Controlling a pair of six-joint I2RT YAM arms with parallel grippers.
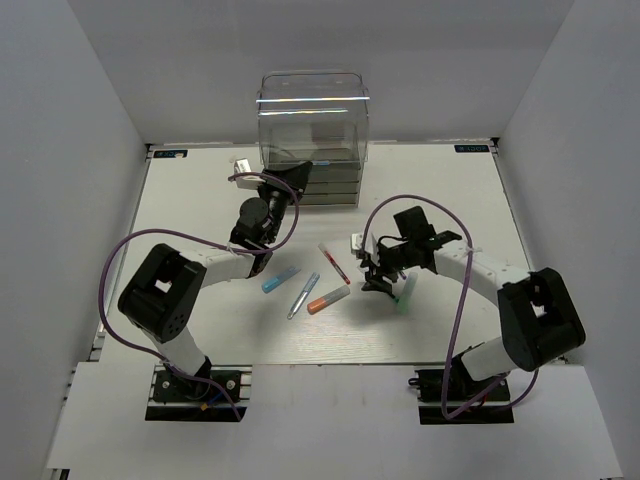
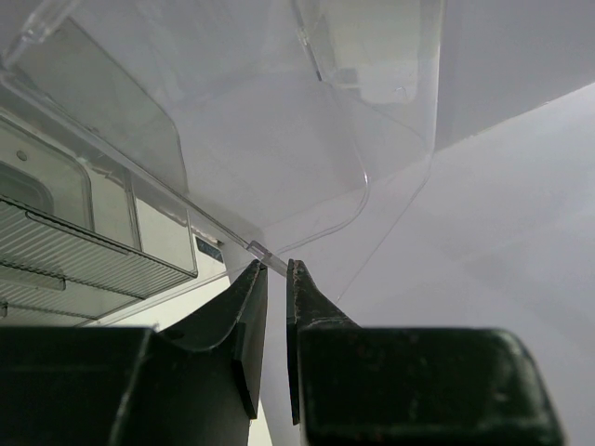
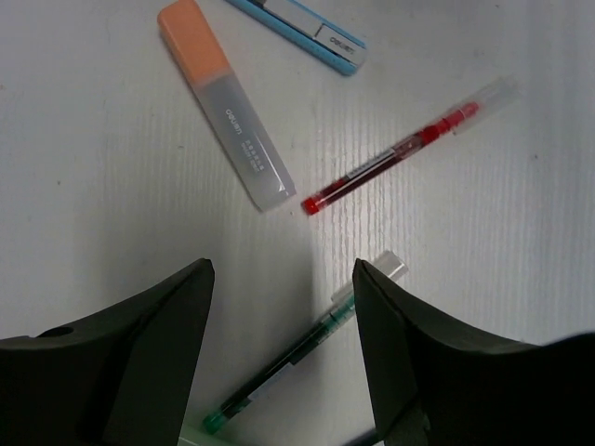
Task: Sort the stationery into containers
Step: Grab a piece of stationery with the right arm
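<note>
Right wrist view: right gripper [image 3: 281,279] jaws are spread over the green pen [image 3: 297,358] on the table [image 3: 93,186]; pickup is judged underway, descent and closing are needed. Left gripper [image 2: 276,279] jaws are seen nearly together, pinching the clear plastic edge of the drawer unit [image 1: 312,130].

A tall clear plastic drawer unit [image 1: 312,140] stood at the middle of the bench's far edge. Toward the near edge lay, left to right, a short blue marker [image 1: 281,280], a thin silvery-blue pen [image 1: 303,296], a short orange marker [image 1: 328,300] with a thin red pen [image 1: 334,263] behind it, and a mint-green marker [image 1: 405,292].
</note>
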